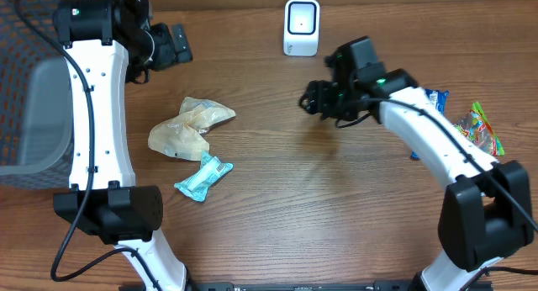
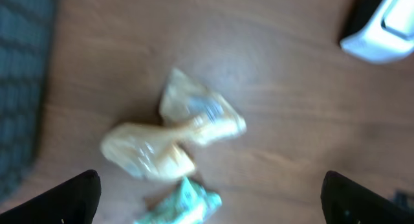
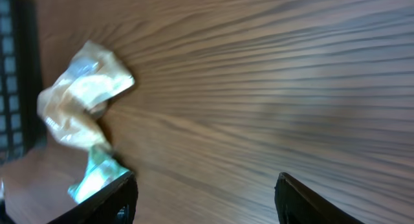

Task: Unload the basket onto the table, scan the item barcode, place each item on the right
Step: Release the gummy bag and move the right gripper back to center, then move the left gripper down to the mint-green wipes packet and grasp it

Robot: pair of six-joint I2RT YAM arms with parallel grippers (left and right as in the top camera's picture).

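Observation:
A white barcode scanner (image 1: 302, 27) stands at the back middle of the table; its corner shows in the left wrist view (image 2: 381, 30). A crumpled tan packet (image 1: 189, 127) (image 2: 174, 136) (image 3: 81, 101) and a teal packet (image 1: 203, 177) (image 2: 184, 204) (image 3: 94, 175) lie on the left-centre of the table. My left gripper (image 1: 172, 43) (image 2: 210, 191) hangs open high over them, holding nothing. My right gripper (image 1: 313, 99) (image 3: 207, 191) is open over bare wood right of centre, below the scanner, with nothing between its fingers.
A grey bin (image 1: 42, 114) stands at the left edge. A blue packet (image 1: 433, 97) and a colourful candy packet (image 1: 479, 127) lie at the far right beside my right arm.

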